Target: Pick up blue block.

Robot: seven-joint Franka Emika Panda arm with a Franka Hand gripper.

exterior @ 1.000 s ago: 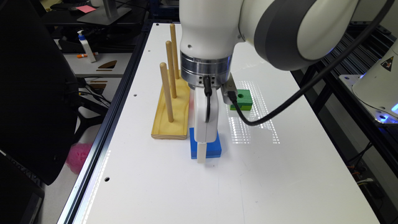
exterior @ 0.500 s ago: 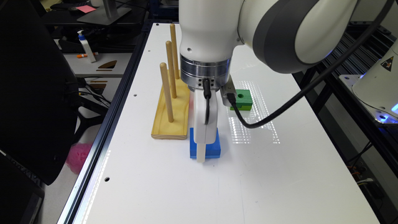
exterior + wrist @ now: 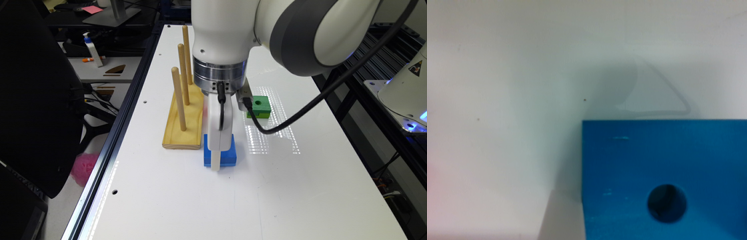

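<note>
Arm and gripper (image 3: 216, 163): over the last second almost no motion. It sits about as low around the blue block (image 3: 229, 155) as a second ago, then holds. The white finger overlaps the block's near edge in the exterior view.

Blue block: has shifted slightly back on the white table (image 3: 186, 200). It lies flat, just beside the near end of the wooden peg rack (image 3: 184, 128), on the exterior view's right of it. The green block (image 3: 259, 106) is farther back, well apart.

My read: descent is done, the gripper has closed, no lift yet.

Wrist view: one finger (image 3: 559, 220) stands touching or just beside the block's (image 3: 677, 160) side. The opposite finger is out of frame, so this view doesn't show whether they're clamped or released.

Writing: none readable. A yellow warning triangle (image 3: 416, 67) sits on the far-right equipment; its symbol is too small to make out.
</note>
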